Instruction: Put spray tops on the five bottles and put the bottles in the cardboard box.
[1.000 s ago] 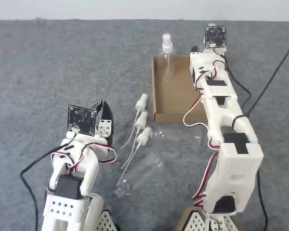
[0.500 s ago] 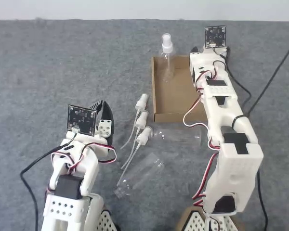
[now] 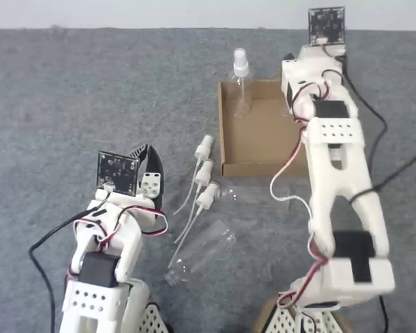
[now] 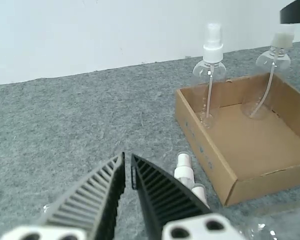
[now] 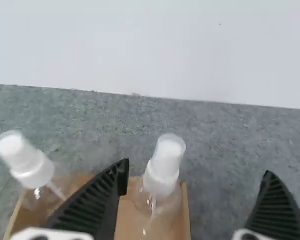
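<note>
Grey bench (image 3: 90, 83): two capped bottles (image 3: 242, 94) in the box (image 3: 256, 142); your right fingers (image 5: 95, 200) wide, left fingers (image 4: 155, 185) nearly closed. Next, cap a third.

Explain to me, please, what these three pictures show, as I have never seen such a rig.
These are two small robot arms at a grey table. One picture looks down from above; the other two come from a camera on each arm's wrist. The left gripper is shut and holds nothing. Two bottles with tops on stand in the box. The right gripper is open, close to the top of one of them. On the table lie three loose spray tops and two clear bottles without tops.
</note>
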Robot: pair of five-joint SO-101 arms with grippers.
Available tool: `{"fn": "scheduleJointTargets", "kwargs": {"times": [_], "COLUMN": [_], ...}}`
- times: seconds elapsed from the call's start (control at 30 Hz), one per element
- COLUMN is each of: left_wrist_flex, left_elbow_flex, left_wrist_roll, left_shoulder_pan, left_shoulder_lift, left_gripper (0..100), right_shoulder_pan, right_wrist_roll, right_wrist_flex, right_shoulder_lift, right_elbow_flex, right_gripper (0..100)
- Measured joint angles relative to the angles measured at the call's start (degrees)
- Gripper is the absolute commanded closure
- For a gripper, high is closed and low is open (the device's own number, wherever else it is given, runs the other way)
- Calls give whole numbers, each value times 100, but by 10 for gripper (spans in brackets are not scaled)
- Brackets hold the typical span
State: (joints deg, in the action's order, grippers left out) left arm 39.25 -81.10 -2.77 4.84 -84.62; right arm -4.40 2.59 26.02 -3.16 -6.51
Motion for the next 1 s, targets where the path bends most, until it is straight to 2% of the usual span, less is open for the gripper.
{"fn": "scheduleJointTargets", "kwargs": {"times": [0.33,0.5,0.63,0.87,1.0], "left_wrist_flex": [0,0,0,62,774], "left_elbow_flex": [0,0,0,62,563], "left_wrist_roll": [0,0,0,0,88], "left_shoulder_pan": [0,0,0,-53,-466], "left_shoulder_lift": [0,0,0,0,0], "left_gripper": [989,989,989,989,988], "right_shoulder_pan": [0,-105,-659,-1943,-2224], "right_wrist_roll": [70,1204,2295,3191,3376], "right_wrist_flex": [2673,4176,5275,5565,5424], "right_shoulder_lift": [1257,1758,2189,3130,3727], "right_elbow_flex": [0,0,-114,-1908,-3015], "right_gripper": [659,663,701,702,694]}}
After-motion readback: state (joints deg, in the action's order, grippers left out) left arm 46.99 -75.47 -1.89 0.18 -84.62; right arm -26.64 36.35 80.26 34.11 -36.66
